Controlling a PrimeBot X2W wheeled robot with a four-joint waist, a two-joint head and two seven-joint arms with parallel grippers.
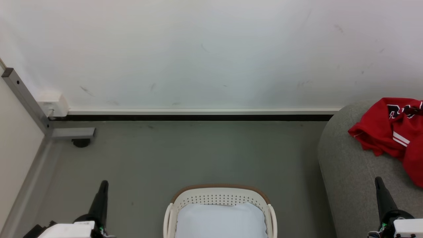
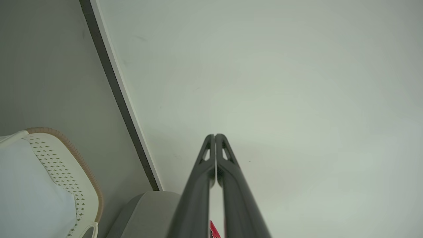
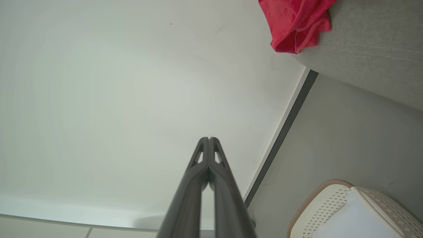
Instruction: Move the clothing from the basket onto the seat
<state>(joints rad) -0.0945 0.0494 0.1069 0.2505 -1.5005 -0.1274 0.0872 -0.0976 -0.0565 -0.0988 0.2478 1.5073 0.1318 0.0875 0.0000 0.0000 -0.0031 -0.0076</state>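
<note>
Red clothing (image 1: 393, 132) with white stripes and lettering lies on the grey seat (image 1: 350, 172) at the right; the right wrist view shows a fold of the clothing (image 3: 294, 23) hanging over the seat's edge (image 3: 370, 49). The white basket (image 1: 219, 196) with a brown rim stands on the floor at bottom centre, holding a pale cushion (image 1: 219, 219). My left gripper (image 1: 104, 182) is shut and empty at the lower left, well left of the basket. My right gripper (image 1: 377, 180) is shut and empty over the seat's front, below the clothing. Both wrist views show closed fingertips (image 2: 215, 136) (image 3: 209, 138) pointing at the wall.
A white wall with a dark baseboard (image 1: 198, 117) runs behind the grey floor (image 1: 185, 155). A metal frame with a foot (image 1: 71, 134) and a white box (image 1: 53, 104) stand at the left corner.
</note>
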